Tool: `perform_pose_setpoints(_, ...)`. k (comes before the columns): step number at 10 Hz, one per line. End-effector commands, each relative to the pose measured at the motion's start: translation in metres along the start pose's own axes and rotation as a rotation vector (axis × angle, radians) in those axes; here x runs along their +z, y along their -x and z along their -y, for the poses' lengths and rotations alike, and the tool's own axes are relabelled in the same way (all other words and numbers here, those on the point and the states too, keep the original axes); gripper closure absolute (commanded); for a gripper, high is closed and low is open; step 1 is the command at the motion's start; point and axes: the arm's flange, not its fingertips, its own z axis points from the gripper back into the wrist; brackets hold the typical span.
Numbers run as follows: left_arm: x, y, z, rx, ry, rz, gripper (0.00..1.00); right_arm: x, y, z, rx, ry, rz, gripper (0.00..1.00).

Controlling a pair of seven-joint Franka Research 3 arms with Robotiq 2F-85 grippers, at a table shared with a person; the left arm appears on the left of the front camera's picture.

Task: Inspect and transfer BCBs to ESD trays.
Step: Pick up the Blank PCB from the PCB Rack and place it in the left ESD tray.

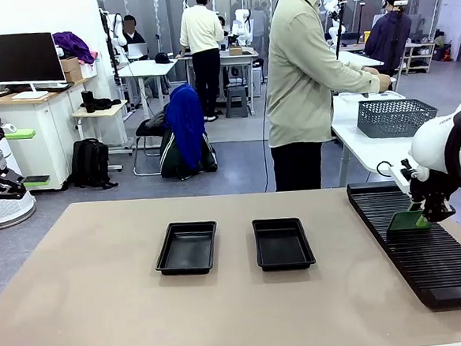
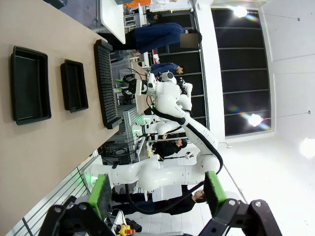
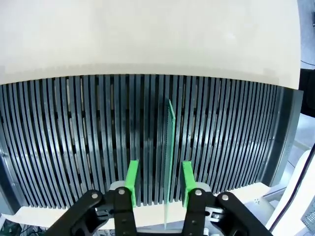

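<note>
In the slotted rack [image 3: 74, 137], the BCB [image 3: 171, 142] stands edge-up between the spread pads of the right pincer [image 3: 160, 167].

Worktop [image 1: 90, 309] and surroundings
Black slotted rack [image 1: 434, 262] along the worktop's right edge; person [image 1: 299, 81] standing beyond the far edge.

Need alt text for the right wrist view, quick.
A thin green board stands on edge in a slot of the black ribbed rack, between the right tool's two green pads, which stand clear of it. Pale tabletop lies beyond the rack.
</note>
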Motion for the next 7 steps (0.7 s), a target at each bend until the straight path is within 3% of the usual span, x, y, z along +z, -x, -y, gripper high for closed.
perform_pose_setpoints(1, 0.0006, 0.0006, 0.0000, 0.000, 0.001, 0.002, 0.00, -0.0023, 0.0024, 0.0052, -0.006, -0.010, -0.001, 0.59)
perform_pose_setpoints(7, 0.0006, 0.0006, 0.0000, 0.000, 0.001, 0.002, 0.00, -0.0050, 0.0021, 0.0076, -0.016, -0.030, -0.009, 0.72)
